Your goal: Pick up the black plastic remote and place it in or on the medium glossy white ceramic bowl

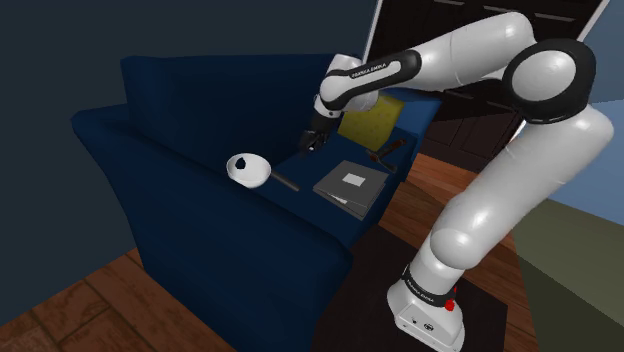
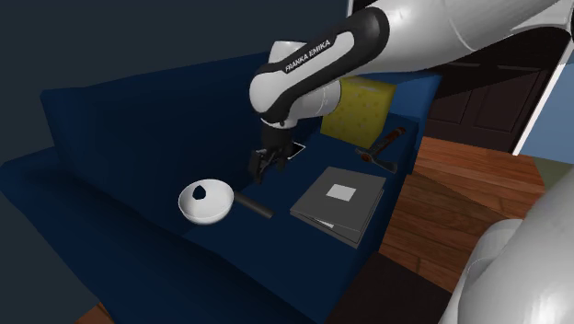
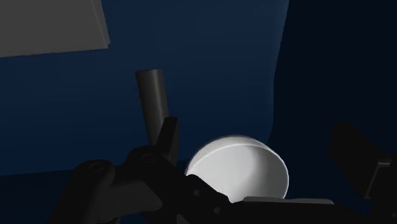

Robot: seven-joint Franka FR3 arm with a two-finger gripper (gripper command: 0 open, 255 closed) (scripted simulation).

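Gripper wide open and empty near slim black bar-shaped remote beside white bowl

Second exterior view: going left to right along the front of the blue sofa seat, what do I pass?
white bowl → black remote → flat grey book

Dim light here, and a deep blue sofa with a yellow cushion against its back sits on a brown wooden floor, dark wall behind, dark panelled door past its far end.
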